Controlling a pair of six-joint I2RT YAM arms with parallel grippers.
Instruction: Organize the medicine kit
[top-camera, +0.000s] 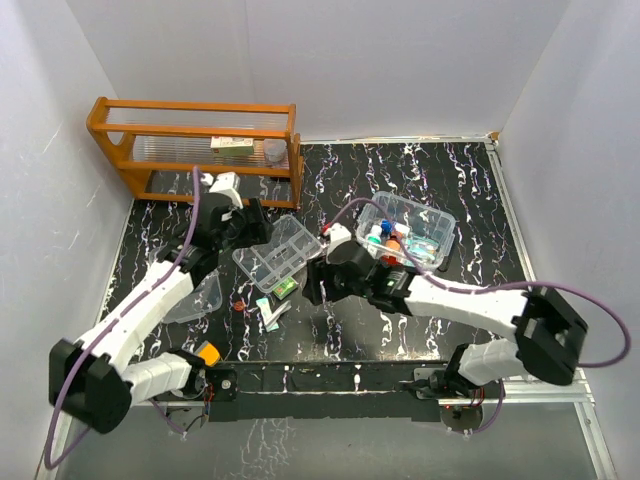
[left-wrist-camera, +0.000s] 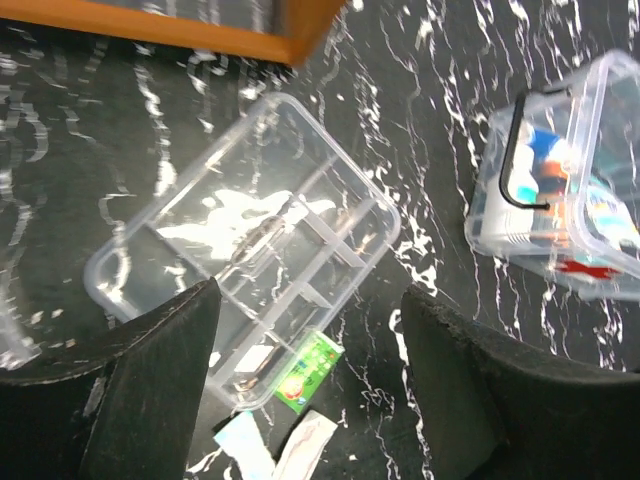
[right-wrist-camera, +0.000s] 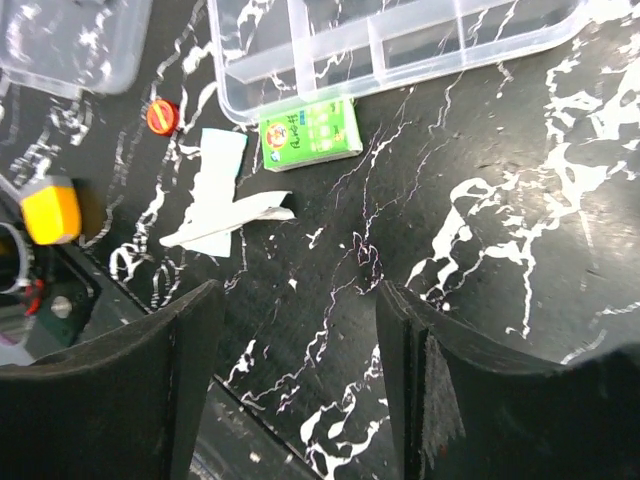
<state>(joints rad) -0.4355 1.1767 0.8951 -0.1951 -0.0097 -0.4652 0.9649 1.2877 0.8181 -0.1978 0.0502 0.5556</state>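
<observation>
- L end effector (left-wrist-camera: 310, 300): spread, empty, over divided tray (top-camera: 275, 250), frame centre.
- R end effector (right-wrist-camera: 297, 300): spread, empty, above table (right-wrist-camera: 500, 250), right of green packet (right-wrist-camera: 310, 127).
- Kit box (top-camera: 408, 228): right of centre, w/ items inside.

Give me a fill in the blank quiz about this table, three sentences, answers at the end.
1. The small packet at the edge of the divided tray is coloured ____.
2. In the top view, the clear box of medicines stands to the tray's ____.
3. The left gripper and right gripper are both ____, with nothing between their fingers.
Missing words: green; right; open.
</observation>
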